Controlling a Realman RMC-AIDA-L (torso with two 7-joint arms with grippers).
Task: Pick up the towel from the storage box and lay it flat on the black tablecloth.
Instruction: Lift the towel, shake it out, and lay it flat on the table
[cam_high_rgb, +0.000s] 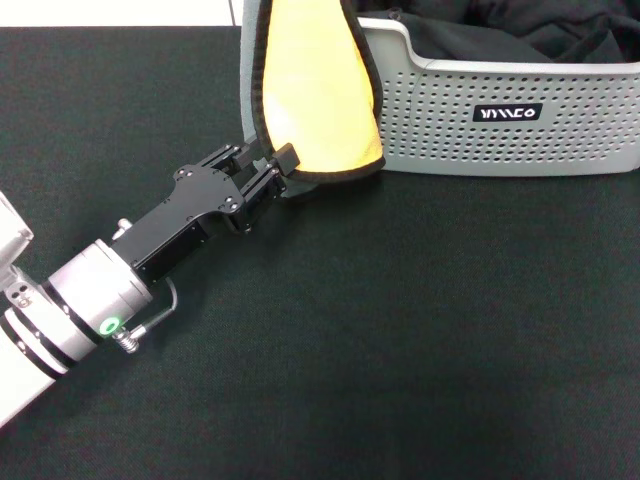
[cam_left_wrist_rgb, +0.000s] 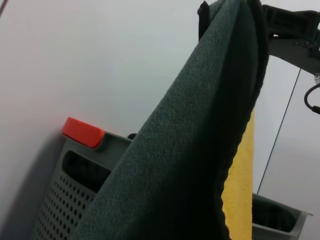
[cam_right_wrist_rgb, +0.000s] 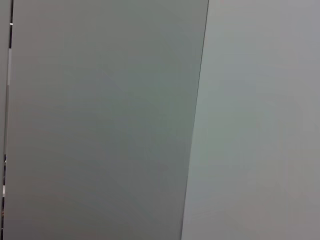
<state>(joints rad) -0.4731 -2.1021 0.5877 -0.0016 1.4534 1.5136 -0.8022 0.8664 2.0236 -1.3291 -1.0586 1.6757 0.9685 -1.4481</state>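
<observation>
The towel (cam_high_rgb: 318, 90) hangs in the air in front of the storage box (cam_high_rgb: 520, 120), yellow-orange face toward the head camera, its top out of the head view. The left wrist view shows the towel's grey face (cam_left_wrist_rgb: 200, 135) hanging from my right gripper (cam_left_wrist_rgb: 235, 7), which is shut on its top edge. Lower down, my left gripper (cam_high_rgb: 270, 157) is at the towel's lower left corner, open, with the dark piped edge between its fingers. The black tablecloth (cam_high_rgb: 400, 330) covers the table below.
A black cloth bundle (cam_high_rgb: 520, 35) lies inside the storage box at the back right. The box has a black label (cam_high_rgb: 508, 113) on its front wall. An orange-red piece (cam_left_wrist_rgb: 82, 132) sits on the box rim.
</observation>
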